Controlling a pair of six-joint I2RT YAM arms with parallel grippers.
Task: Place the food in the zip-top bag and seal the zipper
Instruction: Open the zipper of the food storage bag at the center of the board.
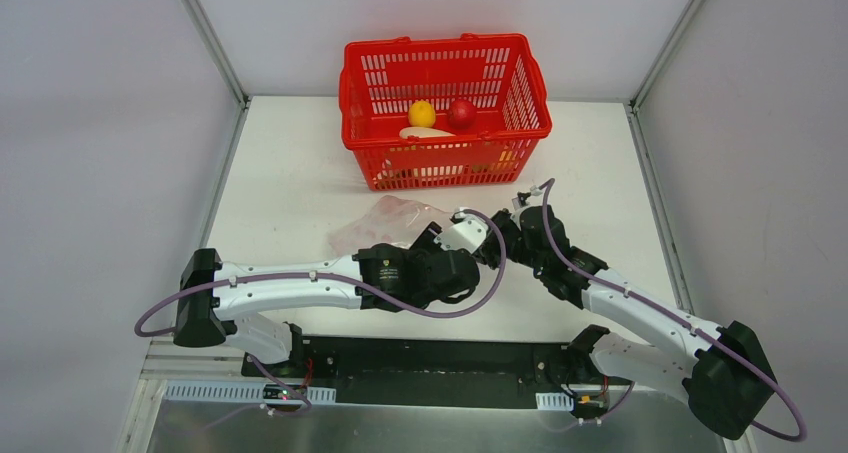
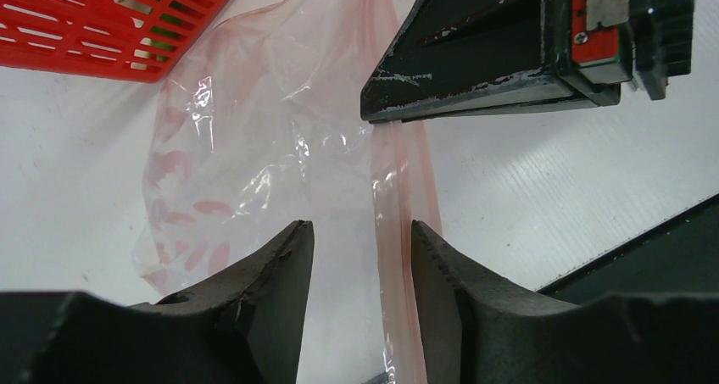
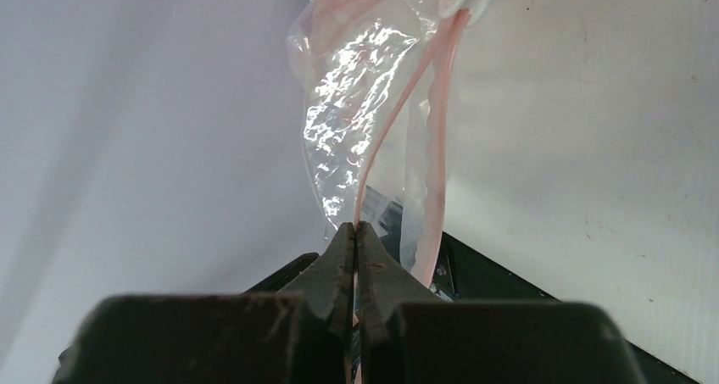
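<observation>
The clear zip-top bag (image 1: 385, 221) lies crumpled on the table in front of the red basket. Its pinkish-red zipper (image 2: 394, 197) runs between my left gripper's (image 2: 362, 231) open fingers, close to the right-hand one. My right gripper (image 3: 355, 227) is shut on the zipper (image 3: 381, 138) and holds that edge of the bag (image 3: 348, 87) up. Both grippers meet at the bag's right end, left gripper (image 1: 470, 235) and right gripper (image 1: 503, 239). The food sits in the basket: a yellow ball (image 1: 422, 113), a red ball (image 1: 461, 113), a white radish (image 1: 428, 133).
The red mesh basket (image 1: 445, 48) stands at the back middle of the table; its corner shows in the left wrist view (image 2: 76, 28). Grey walls enclose the table on the left, right and back. A black base plate (image 1: 430, 358) lies at the near edge.
</observation>
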